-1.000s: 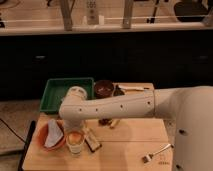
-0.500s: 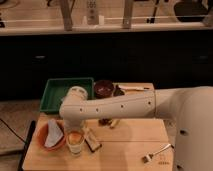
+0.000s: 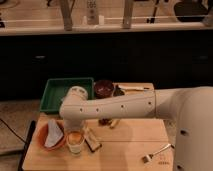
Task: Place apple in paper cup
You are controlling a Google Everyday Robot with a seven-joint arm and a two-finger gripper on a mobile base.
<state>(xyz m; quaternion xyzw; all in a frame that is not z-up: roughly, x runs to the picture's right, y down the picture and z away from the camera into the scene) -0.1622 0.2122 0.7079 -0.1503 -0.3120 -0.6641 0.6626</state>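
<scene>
The paper cup (image 3: 75, 145) stands near the front left of the wooden table (image 3: 135, 137). The orange-red apple (image 3: 75, 136) sits in its mouth. My arm reaches in from the right across the table and bends down at the left. The gripper (image 3: 76, 125) hangs just above the apple and the cup, largely hidden under the white arm.
An orange bowl with white cloth (image 3: 50, 136) sits just left of the cup. A green tray (image 3: 67, 92) and a dark brown bowl (image 3: 104, 88) are at the back. A small light tan bar with dark edges (image 3: 93, 142) lies right of the cup. A fork (image 3: 156, 152) lies at front right.
</scene>
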